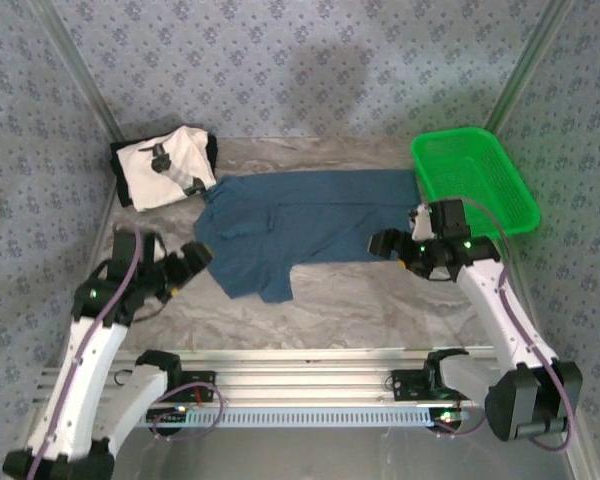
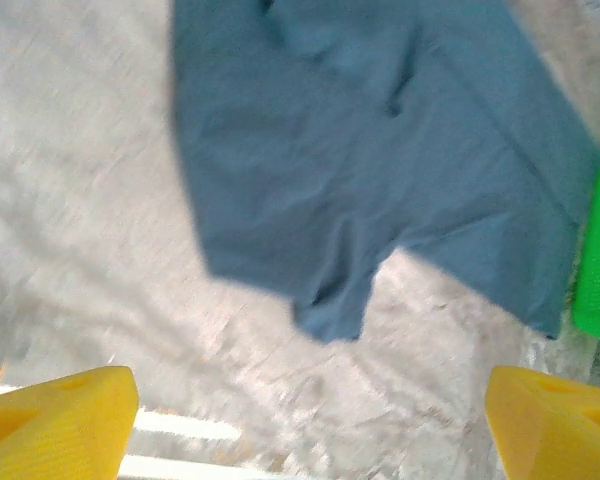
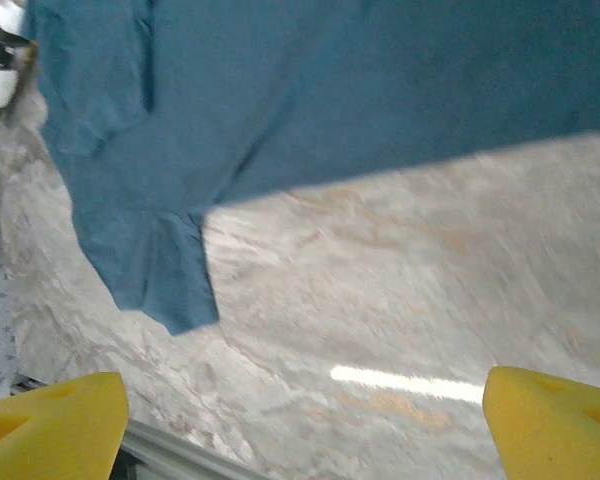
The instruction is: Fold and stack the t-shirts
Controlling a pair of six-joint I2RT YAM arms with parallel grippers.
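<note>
Both arms' jaws gape, empty. The teal shirt (image 1: 300,225) lies flat on the desk (image 1: 380,300) — best pinch its near edge at both ends, level.

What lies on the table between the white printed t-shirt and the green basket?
The dark teal-blue t-shirt lies spread across that stretch, from beside the white t-shirt to the left edge of the green basket; the top view shows it.

Marbled table (image 1: 380,295); teal shirt (image 1: 300,225), white shirt (image 1: 167,167), green basket (image 1: 477,183)
</note>
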